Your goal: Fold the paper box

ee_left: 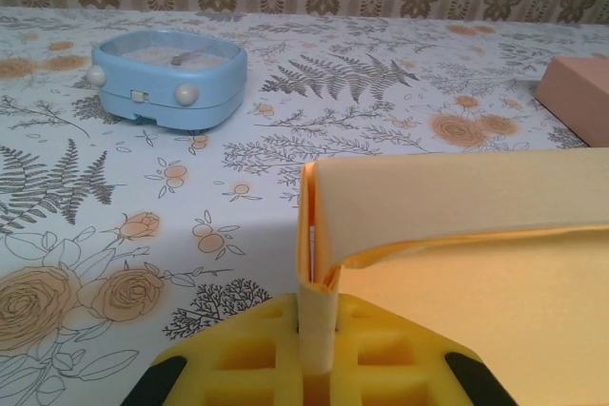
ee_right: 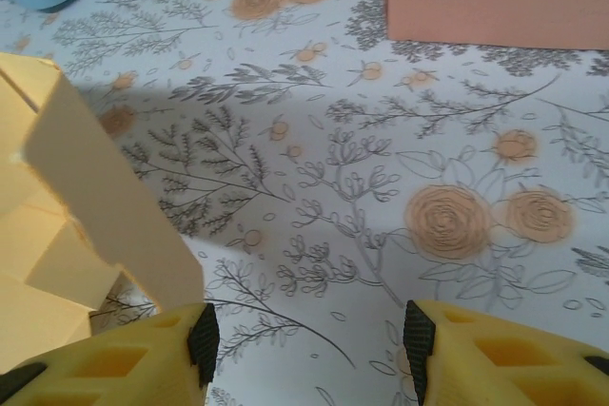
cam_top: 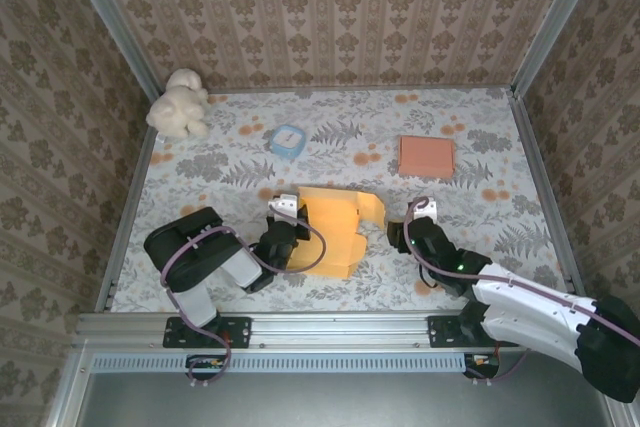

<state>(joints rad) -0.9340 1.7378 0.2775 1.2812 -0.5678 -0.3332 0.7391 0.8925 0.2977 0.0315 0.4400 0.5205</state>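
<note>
Left gripper (ee_left: 317, 360) pinches 1 thin wall of the paper box (ee_left: 476, 273); right gripper (ee_right: 309, 341) gapes released beside a flap (ee_right: 105, 206). Light, floppy card likely creases easily: hold near folds.

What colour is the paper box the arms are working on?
The paper box is yellow-orange, plain with no print; it shows best in the top external view.

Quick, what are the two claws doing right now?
Left gripper: closed on an edge of the paper box.
Right gripper: open, holding nothing.
</note>
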